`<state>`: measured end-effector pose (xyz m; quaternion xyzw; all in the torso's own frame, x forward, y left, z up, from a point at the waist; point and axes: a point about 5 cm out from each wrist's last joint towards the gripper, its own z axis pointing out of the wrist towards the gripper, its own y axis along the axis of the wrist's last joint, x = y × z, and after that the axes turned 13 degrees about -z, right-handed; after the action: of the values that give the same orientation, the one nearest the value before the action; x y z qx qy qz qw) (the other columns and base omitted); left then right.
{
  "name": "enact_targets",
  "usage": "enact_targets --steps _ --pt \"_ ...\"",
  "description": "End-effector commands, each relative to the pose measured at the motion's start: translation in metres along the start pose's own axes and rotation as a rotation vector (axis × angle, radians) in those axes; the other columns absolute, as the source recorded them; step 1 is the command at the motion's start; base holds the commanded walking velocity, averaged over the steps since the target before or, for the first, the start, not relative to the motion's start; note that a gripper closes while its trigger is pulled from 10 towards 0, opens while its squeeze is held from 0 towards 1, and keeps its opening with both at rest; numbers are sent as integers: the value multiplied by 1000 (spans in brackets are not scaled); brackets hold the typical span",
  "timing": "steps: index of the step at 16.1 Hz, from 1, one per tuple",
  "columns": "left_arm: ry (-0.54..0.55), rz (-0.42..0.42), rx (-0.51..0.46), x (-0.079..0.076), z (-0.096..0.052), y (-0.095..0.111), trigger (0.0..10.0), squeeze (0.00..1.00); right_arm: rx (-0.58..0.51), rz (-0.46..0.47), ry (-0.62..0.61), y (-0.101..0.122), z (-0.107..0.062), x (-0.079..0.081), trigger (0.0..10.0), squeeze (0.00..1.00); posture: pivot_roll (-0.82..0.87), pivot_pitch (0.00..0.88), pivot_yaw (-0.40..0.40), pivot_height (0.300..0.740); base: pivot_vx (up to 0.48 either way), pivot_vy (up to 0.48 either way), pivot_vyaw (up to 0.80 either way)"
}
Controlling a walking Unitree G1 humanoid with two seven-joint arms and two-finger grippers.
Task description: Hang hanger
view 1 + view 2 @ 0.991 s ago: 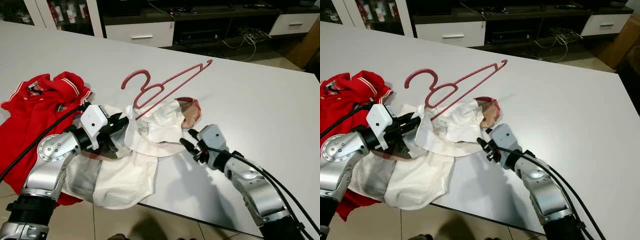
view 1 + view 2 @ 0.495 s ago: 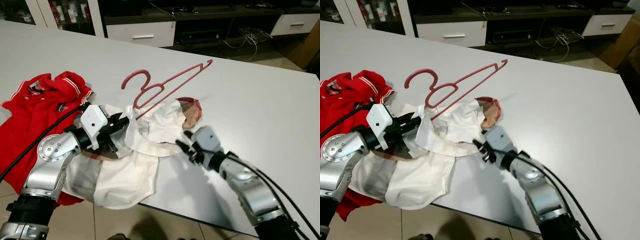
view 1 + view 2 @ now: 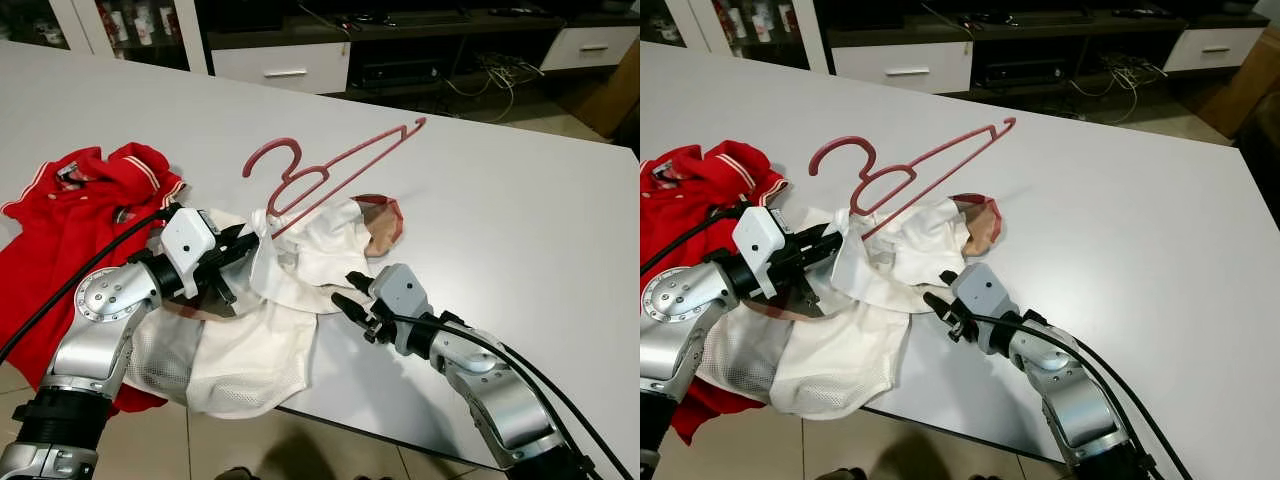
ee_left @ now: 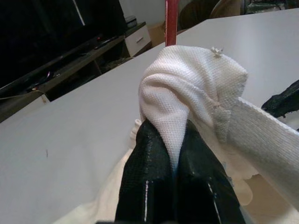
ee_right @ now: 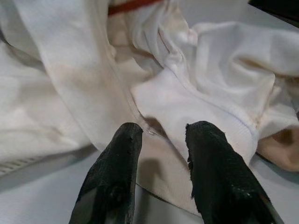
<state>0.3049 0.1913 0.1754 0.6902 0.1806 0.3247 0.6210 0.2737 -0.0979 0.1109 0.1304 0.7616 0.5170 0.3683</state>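
A dusty red plastic hanger [image 3: 330,172] is held up above the white table [image 3: 520,200], its lower end tucked into a white garment [image 3: 300,270]. My left gripper [image 3: 243,246] is shut on a fold of that white garment [image 4: 187,88], holding it lifted near the hanger's end. My right gripper [image 3: 345,290] is open and low over the table. Its fingertips [image 5: 117,149] sit at the garment's near edge [image 5: 154,121], with nothing between them.
A red polo shirt [image 3: 75,215] lies at the table's left, partly under the white garment. The table's front edge runs close below both arms. A dark TV unit with white drawers [image 3: 285,65] stands behind the table.
My right gripper has moved left across the table to the white garment's edge. The left gripper still holds its fold in place.
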Motion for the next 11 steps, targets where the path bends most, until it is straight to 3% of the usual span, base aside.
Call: enact_targets --steps 1,8,11 --pt "-12 16 -3 1 2 3 0 0 27 -39 -19 -3 1 -3 10000 0 75 130 -21 740 0 0 0" --pt "-11 19 -5 1 1 4 0 0 165 -215 -167 -19 4 -17 10000 0 75 130 -19 740 0 0 0" --pt "-15 19 -7 1 2 4 0 0 148 -217 -146 -17 2 -13 10000 0 74 130 -17 740 0 0 0"
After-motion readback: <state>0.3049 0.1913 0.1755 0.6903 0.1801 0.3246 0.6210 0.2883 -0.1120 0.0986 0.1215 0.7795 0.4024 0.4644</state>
